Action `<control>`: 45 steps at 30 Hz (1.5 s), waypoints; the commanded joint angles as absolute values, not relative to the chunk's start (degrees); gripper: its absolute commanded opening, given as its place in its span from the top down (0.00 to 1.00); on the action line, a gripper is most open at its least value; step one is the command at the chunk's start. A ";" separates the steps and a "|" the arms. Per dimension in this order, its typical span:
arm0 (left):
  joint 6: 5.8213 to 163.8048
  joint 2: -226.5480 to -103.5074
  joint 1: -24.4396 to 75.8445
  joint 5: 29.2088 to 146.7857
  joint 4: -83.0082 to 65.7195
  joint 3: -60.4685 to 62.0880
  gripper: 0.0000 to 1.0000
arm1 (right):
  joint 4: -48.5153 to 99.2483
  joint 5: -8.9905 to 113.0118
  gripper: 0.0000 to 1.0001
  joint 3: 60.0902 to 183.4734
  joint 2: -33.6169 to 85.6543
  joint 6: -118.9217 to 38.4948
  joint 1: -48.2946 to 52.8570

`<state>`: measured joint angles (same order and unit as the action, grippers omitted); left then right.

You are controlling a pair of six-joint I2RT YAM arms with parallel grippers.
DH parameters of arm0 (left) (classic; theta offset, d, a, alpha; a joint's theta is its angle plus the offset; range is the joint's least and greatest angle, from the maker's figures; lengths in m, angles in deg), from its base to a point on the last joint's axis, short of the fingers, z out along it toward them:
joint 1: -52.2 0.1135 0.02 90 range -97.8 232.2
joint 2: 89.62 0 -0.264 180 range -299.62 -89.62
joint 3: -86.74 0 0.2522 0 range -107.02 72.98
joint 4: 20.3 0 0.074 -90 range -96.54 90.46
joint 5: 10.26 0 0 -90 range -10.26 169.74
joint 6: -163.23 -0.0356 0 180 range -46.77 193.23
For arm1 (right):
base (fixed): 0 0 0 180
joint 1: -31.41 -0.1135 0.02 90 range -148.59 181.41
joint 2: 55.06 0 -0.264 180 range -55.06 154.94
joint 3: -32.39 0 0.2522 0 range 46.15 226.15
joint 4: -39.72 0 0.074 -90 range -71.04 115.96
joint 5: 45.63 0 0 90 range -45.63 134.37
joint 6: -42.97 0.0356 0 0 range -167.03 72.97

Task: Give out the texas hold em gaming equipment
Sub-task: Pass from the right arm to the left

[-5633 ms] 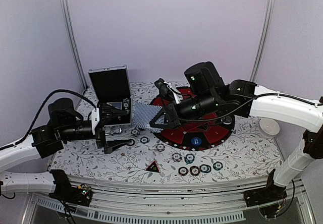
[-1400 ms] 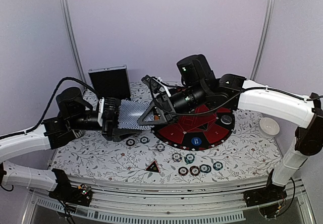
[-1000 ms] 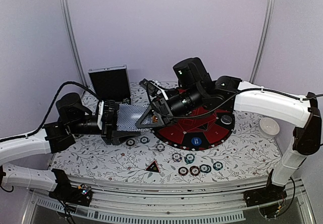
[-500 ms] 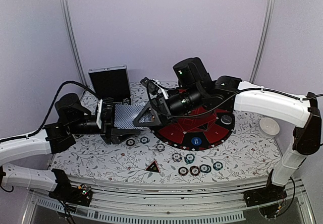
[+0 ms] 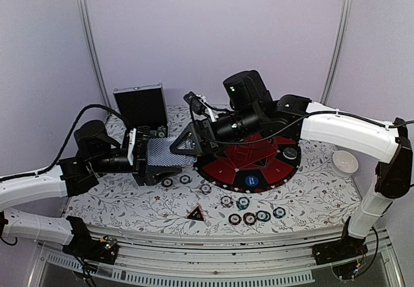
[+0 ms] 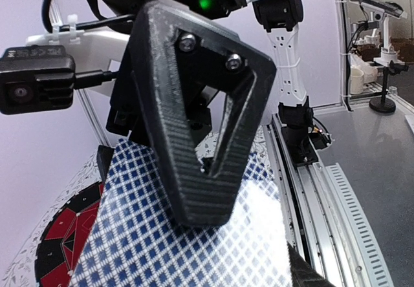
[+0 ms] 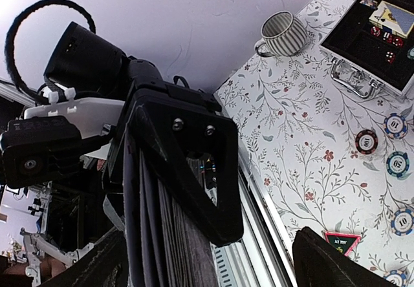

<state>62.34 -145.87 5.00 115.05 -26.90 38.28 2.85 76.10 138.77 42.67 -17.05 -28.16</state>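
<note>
A deck of blue-checked playing cards (image 5: 165, 150) hangs above the table's left half, and my left gripper (image 5: 162, 158) is shut on it. In the left wrist view the top card (image 6: 129, 235) fills the lower part of the picture. My right gripper (image 5: 184, 141) is open at the deck's far end. One of its fingers (image 6: 200, 119) lies over the card back. The right wrist view shows the deck's edge (image 7: 162, 235) and the left finger (image 7: 187, 164) between its spread jaws. Poker chips (image 5: 250, 218) and a red-black triangle (image 5: 195, 214) lie near the front. A blue button (image 5: 251, 181) sits on the mat.
The round red-and-black mat (image 5: 226, 169) lies at the centre under the right arm. An open black case (image 5: 141, 109) stands at the back left and holds cards and dice (image 7: 381, 35). A striped mug (image 7: 284, 33) is beside it. A white bowl (image 5: 345, 162) sits at the right.
The right gripper's jaws have spread wide at the end of the deck. The deck has passed from the right gripper to the left gripper, which has shifted slightly right.
</note>
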 commanded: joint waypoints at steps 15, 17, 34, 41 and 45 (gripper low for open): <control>62.82 -145.25 5.10 111.93 -28.88 39.32 0.44 | -3.46 64.70 0.09 139.62 40.10 -19.87 -27.23; 62.88 -145.28 5.18 111.85 -29.03 39.46 0.44 | -4.49 64.46 0.09 139.96 39.89 -20.04 -27.17; 62.75 -145.89 5.24 110.85 -28.84 39.84 0.44 | -5.11 66.44 0.13 142.40 39.05 -20.89 -27.13; 62.85 -145.89 5.27 110.85 -29.34 39.99 0.44 | -7.90 64.02 0.08 145.52 44.16 -21.60 -27.78; 62.89 -145.76 5.28 110.70 -29.65 40.10 0.44 | -11.31 62.75 0.07 146.83 45.47 -22.65 -27.82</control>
